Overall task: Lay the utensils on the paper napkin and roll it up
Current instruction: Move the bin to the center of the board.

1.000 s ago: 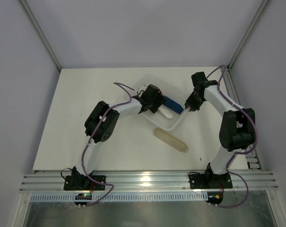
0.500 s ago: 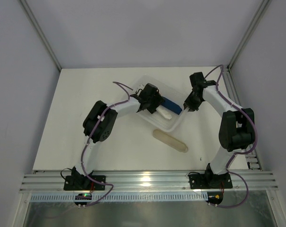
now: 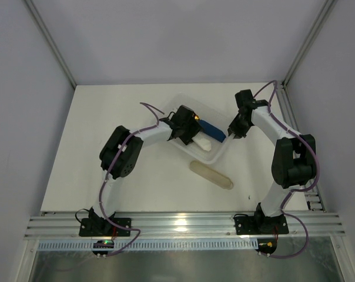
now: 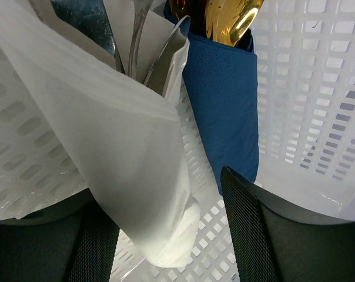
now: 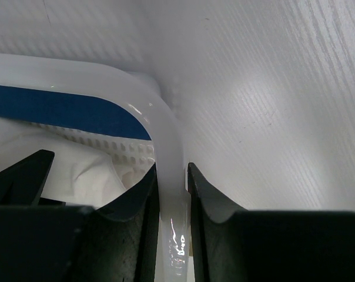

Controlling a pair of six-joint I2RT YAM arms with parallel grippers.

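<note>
Napkin (image 4: 130,170): looked soft, thin, easily torn.
Utensils (image 4: 139,41): stiff, slippery; best gripped mid-bundle.
Left end effector (image 4: 166,223): wide, astride napkin.
Right end effector (image 5: 173,188): pinched rim of tray (image 5: 166,117).

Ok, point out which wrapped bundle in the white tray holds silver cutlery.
The white paper napkin bundle, shiny silver cutlery poking out; the blue napkin bundle beside it holds gold cutlery.

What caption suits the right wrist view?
Right gripper clamps the white tray rim; blue roll and white napkin inside.
</note>
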